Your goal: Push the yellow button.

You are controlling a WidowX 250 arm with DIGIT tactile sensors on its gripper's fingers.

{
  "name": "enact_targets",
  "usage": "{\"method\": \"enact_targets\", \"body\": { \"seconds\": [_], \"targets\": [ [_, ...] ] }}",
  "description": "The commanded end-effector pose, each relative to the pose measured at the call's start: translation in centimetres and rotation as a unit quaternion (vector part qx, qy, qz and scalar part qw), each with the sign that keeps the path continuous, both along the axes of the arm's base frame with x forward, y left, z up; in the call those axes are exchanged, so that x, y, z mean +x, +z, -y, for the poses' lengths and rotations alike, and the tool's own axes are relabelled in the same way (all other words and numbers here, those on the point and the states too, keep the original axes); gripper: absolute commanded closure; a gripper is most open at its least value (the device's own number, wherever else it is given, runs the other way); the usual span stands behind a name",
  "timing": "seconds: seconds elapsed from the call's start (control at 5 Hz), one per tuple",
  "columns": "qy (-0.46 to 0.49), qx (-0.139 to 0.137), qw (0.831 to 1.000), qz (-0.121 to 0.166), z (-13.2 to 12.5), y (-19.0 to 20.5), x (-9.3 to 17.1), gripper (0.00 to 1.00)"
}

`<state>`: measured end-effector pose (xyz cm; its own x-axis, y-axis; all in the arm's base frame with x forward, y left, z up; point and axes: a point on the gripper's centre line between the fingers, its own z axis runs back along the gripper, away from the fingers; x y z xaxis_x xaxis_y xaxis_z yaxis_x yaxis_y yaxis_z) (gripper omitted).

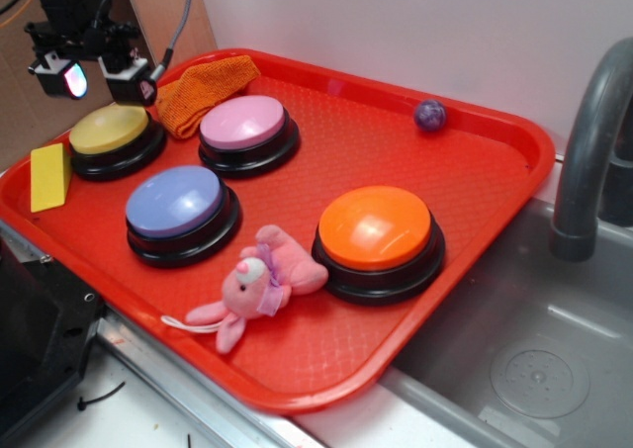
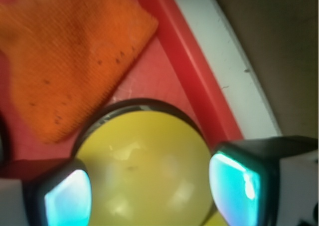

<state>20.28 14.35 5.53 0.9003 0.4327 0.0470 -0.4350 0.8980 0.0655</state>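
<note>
The yellow button (image 1: 108,129), a domed yellow cap on a black round base, sits at the back left of the red tray (image 1: 465,186). My gripper (image 1: 102,79) hangs just above it, jaws open, nothing held between them. In the wrist view the yellow button (image 2: 144,166) fills the space between my two fingers, whose pads (image 2: 234,186) glow cyan, with the gripper (image 2: 149,191) centred over the dome. The fingers do not touch the dome.
An orange cloth (image 1: 203,92) lies behind the button, also the orange cloth (image 2: 70,56) in the wrist view. A yellow wedge block (image 1: 49,176), pink button (image 1: 245,127), purple button (image 1: 178,206), orange button (image 1: 378,232), pink plush bunny (image 1: 259,285) and purple ball (image 1: 429,115) share the tray. A sink and faucet (image 1: 588,161) stand right.
</note>
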Motion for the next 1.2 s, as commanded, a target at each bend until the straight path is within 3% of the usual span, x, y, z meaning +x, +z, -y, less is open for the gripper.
{"method": "enact_targets", "body": {
  "seconds": [0.0, 0.2, 0.4, 1.0],
  "targets": [
    [-0.024, 0.021, 0.999, -0.013, -0.5, 0.4, -0.1, 0.0],
    [-0.049, 0.039, 0.998, -0.007, 0.4, 2.5, 0.1, 0.0],
    [-0.059, 0.032, 0.998, 0.013, 0.9, 5.8, 0.5, 0.0],
    [-0.064, 0.014, 0.998, 0.016, 1.3, 8.7, 1.0, 0.0]
  ]
}}
